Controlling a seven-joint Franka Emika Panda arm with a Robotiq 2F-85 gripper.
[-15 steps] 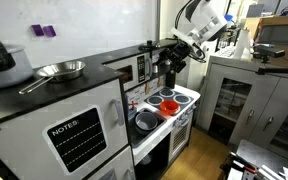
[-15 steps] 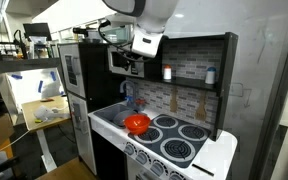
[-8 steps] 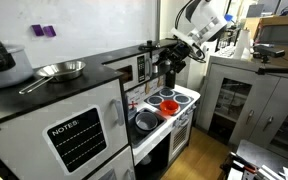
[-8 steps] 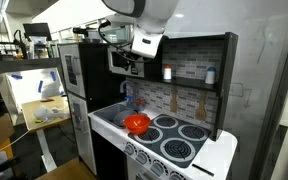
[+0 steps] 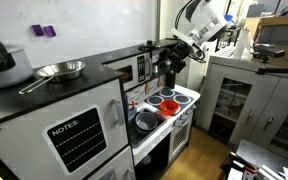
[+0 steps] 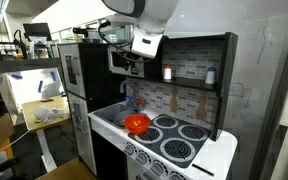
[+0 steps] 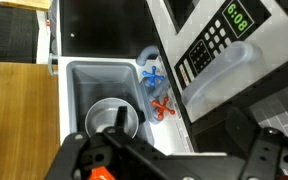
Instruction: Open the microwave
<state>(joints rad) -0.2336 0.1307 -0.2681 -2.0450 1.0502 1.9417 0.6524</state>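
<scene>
While the pincer (image 7: 174, 160) hangs with its dark fingers (image 7: 77, 157) spread wide and nothing between them, the wrist view looks down past it onto a grey sink (image 7: 72, 95) holding a metal pot (image 7: 109, 115). Beside the sink lie a blue tap handle (image 7: 151, 78) and an orange tap handle (image 7: 162, 107). Just to the side of the pincer is the microwave (image 7: 219, 40), its door shut, its green display reading 6:08. In both exterior views the pincer (image 5: 169, 62) (image 6: 130, 66) sits close in front of the microwave (image 5: 134, 70) (image 6: 120, 58), above the white counter (image 6: 106, 117) with a red bowl (image 6: 136, 123).
</scene>
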